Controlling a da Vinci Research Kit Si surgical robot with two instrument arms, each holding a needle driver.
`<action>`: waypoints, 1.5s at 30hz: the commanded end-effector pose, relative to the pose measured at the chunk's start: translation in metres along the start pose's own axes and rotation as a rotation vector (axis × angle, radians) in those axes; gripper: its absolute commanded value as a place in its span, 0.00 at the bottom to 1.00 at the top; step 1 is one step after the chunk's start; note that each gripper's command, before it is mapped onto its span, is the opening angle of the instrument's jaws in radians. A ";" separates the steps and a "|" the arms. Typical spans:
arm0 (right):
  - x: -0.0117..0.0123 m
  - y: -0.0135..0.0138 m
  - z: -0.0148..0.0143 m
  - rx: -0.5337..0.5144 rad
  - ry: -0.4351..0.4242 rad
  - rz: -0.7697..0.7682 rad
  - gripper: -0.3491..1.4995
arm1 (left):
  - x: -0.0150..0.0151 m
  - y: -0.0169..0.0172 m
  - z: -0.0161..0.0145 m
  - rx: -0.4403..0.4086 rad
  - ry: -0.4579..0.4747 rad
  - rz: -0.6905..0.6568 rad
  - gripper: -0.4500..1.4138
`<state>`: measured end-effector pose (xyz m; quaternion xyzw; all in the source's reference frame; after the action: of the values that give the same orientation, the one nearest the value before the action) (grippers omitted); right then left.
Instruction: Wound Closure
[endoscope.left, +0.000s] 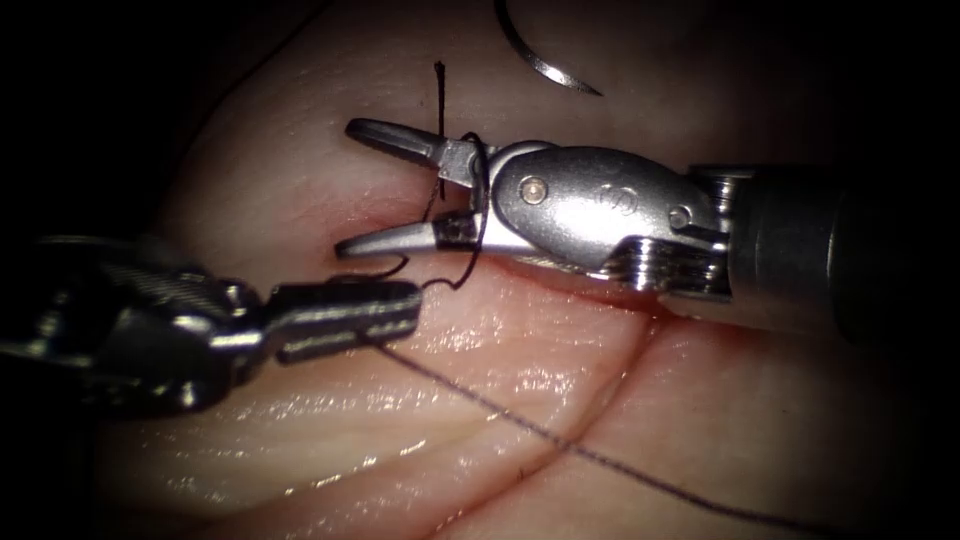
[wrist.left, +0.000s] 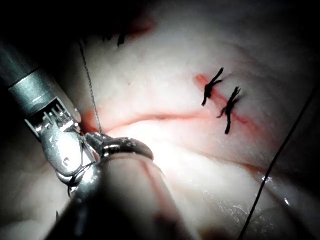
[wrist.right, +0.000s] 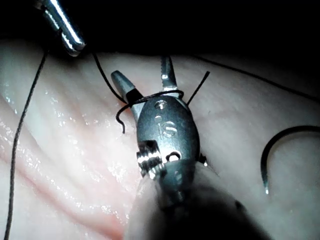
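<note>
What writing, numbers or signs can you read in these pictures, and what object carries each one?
Faint engraved mark, too blurred to read, on the right tool's silver wrist housing.
The same mark in the right wrist view, looking like "S" or "5", not legible for certain.
Nothing else carries writing.

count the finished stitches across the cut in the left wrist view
2. Both cross the red cut on the tissue, side by side: one stitch nearer the left tool, the other stitch just beyond it. More may be hidden.
</note>
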<state>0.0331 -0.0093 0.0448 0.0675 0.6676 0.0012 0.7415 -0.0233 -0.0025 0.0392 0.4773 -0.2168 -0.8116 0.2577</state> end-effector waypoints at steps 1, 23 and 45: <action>-0.0004 0.0002 0.0006 0.006 -0.007 -0.004 0.65 | -0.0004 -0.0002 0.0005 0.016 0.009 0.002 0.00; 0.0001 -0.0013 0.0010 0.142 0.045 -0.009 0.55 | -0.0102 -0.0022 0.0007 0.313 0.230 0.041 0.00; -0.0001 -0.0013 0.0010 0.266 0.162 0.065 0.04 | -0.0164 0.0005 0.0057 0.361 0.467 0.007 0.00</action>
<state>0.0333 -0.0108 0.0445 0.1856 0.7196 -0.0564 0.6667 -0.0208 0.0076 0.0529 0.6875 -0.2941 -0.6287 0.2136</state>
